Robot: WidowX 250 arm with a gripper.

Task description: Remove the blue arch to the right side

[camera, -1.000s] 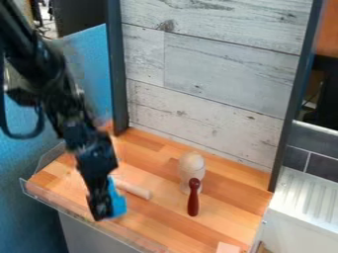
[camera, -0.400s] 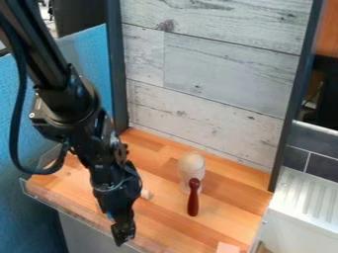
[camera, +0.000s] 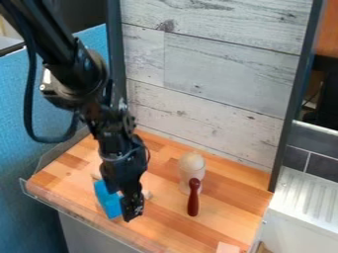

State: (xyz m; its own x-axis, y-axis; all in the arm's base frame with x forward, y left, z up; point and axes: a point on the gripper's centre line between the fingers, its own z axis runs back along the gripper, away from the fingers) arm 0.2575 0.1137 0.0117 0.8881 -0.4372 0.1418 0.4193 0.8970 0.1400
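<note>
"Gripper (camera: 133, 211), the black one: is it gripping anything?"

"I can't tell whether it's clenched, released or grasping the arch. The blue arch (camera: 107, 200) shows just left of it, over the left part of the light wooden tabletop (camera: 165, 217)."

"So how would you do this bit well?"

"Check the hold first. I'd want a solid part of the arch squarely gripped, then a level lift before swinging right. Dragging might twist it."

"What could it clip?"

"Beside the gripper there's a small pale wooden piece (camera: 147, 194). Farther right stand a pale round-topped wooden piece (camera: 191, 167) and, before it, a dark red pin (camera: 192, 198). I'd pass in front of both; there looks to be room."

"And the edges?"

"Stay inside the clear plastic lip (camera: 72, 210) along the front, and stop short of the pale flat block (camera: 228, 247) near the right corner."
</note>
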